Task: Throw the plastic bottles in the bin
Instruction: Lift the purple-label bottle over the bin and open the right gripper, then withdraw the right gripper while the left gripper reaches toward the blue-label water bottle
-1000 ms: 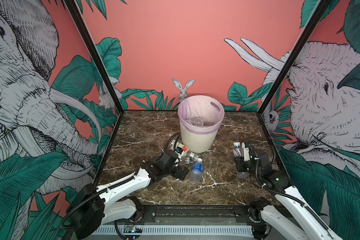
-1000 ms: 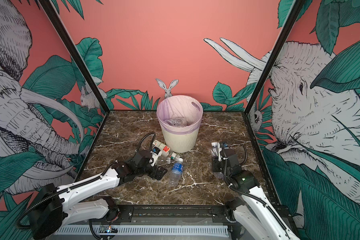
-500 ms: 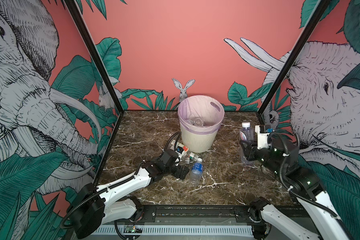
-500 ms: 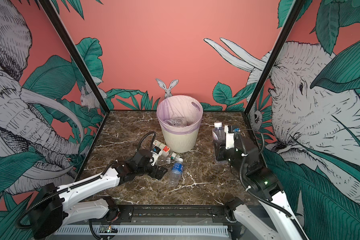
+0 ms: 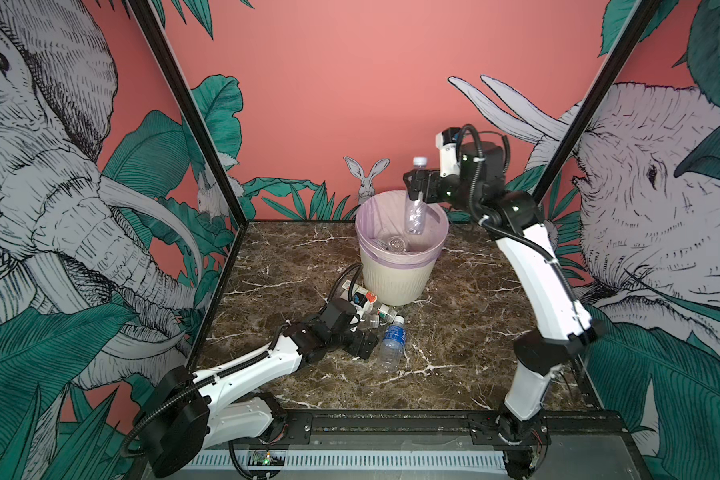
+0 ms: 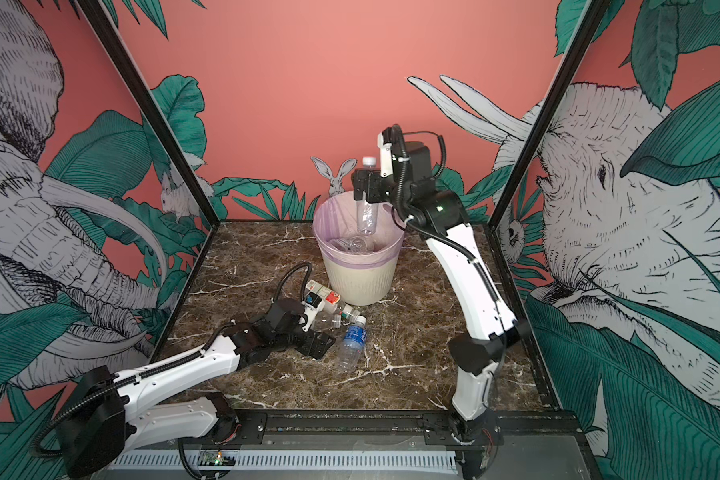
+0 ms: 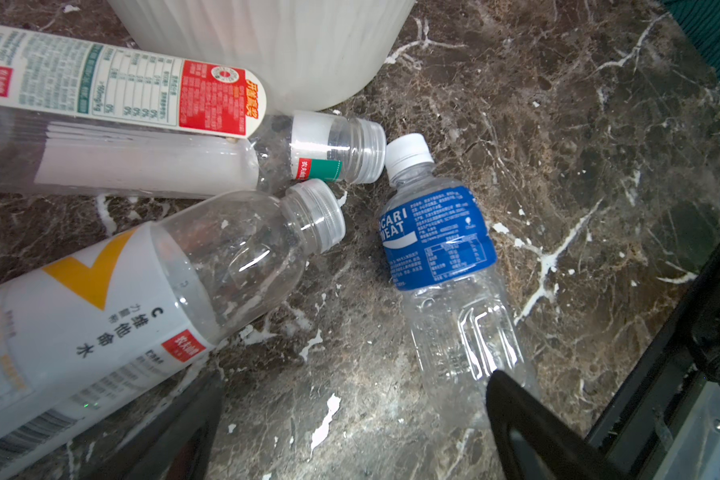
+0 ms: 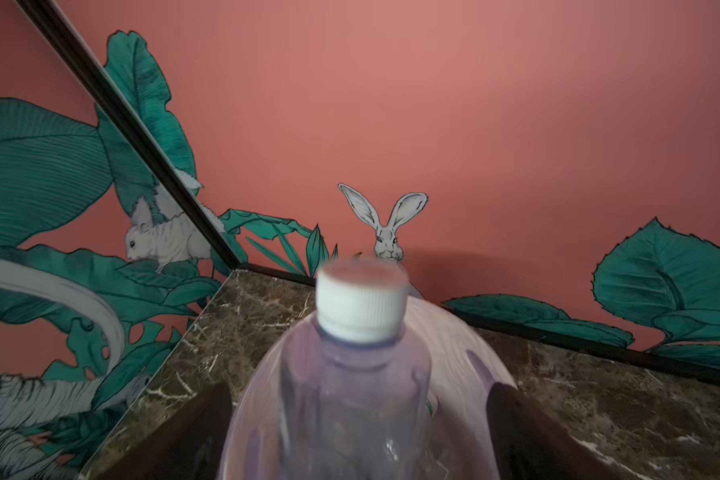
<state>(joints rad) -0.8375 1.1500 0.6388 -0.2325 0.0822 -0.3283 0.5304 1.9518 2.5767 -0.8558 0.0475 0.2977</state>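
Up over the far middle of the marble table (image 5: 466, 332), the right gripper (image 5: 417, 189) hangs above the bin (image 5: 391, 282), whose lilac bag (image 5: 400, 259) is folded over the rim. Its fingers (image 8: 516, 419) are spread apart, and a clear bottle (image 5: 415, 216) stands upright between them with its white cap above the gripper and its body reaching down inside the bin's mouth. The right wrist view shows a gap on each side of this bottle, so neither finger presses it, and its cap is blurred there. Both top views show a few more clear bottles lying at the bottom of the bin (image 6: 360, 286). Low on the near left, the left gripper (image 5: 360, 340) rests close to the table with its fingers released and wide, gripping nothing. Just right of it lies the blue-labelled bottle (image 5: 393, 340), cap pointing toward the bin. In the left wrist view the yellow-marked bottle (image 7: 100, 307) and the white-, red- and green-labelled bottle (image 7: 121, 91) lie in a cluster beside it, the last close against the bin's near wall.
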